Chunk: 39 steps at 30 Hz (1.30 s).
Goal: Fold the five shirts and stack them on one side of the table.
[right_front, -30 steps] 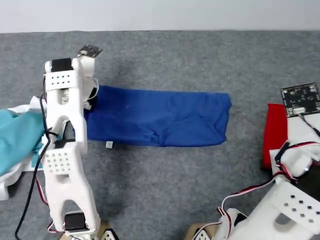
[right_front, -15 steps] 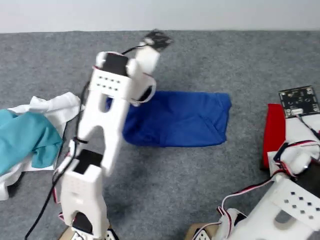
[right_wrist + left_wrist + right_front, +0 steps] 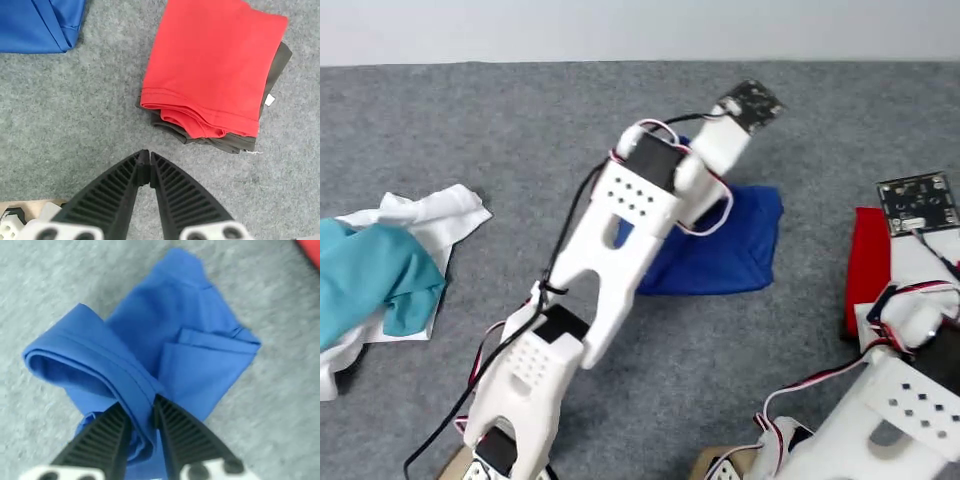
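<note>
The blue shirt (image 3: 720, 255) lies mid-table, partly folded over itself, and my left arm stretches across it. My left gripper (image 3: 142, 412) is shut on the blue shirt's (image 3: 190, 365) doubled edge, holding that end lifted over the rest of the cloth. A folded red shirt (image 3: 212, 65) rests on a dark folded shirt (image 3: 235, 142) at the right side, its red edge (image 3: 868, 270) showing beside my right arm. My right gripper (image 3: 145, 167) is shut on nothing, hovering over bare carpet in front of that stack. A teal shirt (image 3: 370, 275) and a white shirt (image 3: 430, 215) lie crumpled at the left.
Grey carpet (image 3: 520, 120) covers the table. The right arm's base and cables (image 3: 880, 400) fill the lower right corner. A corner of the blue shirt (image 3: 45, 25) lies to one side of the red stack.
My left arm has swung from the table's left side toward the right, dragging the blue shirt's left end over itself, so the shirt is now about half its earlier length. The right arm stayed still.
</note>
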### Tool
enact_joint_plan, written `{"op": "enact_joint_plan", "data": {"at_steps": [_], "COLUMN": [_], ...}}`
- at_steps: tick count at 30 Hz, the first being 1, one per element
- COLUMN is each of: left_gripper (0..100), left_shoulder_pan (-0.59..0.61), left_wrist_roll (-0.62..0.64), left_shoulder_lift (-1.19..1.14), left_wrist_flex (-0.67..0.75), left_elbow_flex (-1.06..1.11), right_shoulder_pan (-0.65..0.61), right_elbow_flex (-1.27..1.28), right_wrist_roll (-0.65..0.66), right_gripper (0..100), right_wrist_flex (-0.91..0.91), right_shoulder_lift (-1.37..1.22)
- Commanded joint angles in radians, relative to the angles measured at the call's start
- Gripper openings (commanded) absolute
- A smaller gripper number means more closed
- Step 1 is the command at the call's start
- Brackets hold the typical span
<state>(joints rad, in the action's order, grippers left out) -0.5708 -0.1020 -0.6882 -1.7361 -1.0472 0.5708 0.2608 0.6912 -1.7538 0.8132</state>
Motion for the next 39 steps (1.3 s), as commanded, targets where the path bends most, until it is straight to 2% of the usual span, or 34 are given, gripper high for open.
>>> {"op": "enact_joint_plan", "data": {"at_steps": [1,16,22,26,31,39], "left_gripper": [1,1,1,1,1,1], "left_shoulder_pan": [-0.038,-0.072,0.029,0.049,-0.002,0.017], "left_wrist_roll": [0.017,0.037,0.034,0.031,0.011,0.011], "left_shoulder_lift": [0.012,0.02,0.025,0.101,0.244,0.284], "left_wrist_flex": [-0.015,-0.002,-0.021,-0.023,-0.021,-0.02], "left_elbow_flex": [-0.062,-0.142,-0.142,-0.073,0.061,0.05], "right_shoulder_pan": [0.012,0.013,0.013,0.013,0.013,0.013], "right_elbow_flex": [-0.008,-0.008,-0.008,-0.008,-0.008,-0.008], "right_wrist_roll": [0.006,0.006,0.006,0.006,0.005,0.005], "right_gripper": [1.0,1.0,1.0,1.0,1.0,1.0], "right_wrist_flex": [-0.001,-0.008,-0.008,-0.008,-0.008,-0.007], "right_shoulder_lift": [0.016,0.016,0.016,0.016,0.016,0.016]}}
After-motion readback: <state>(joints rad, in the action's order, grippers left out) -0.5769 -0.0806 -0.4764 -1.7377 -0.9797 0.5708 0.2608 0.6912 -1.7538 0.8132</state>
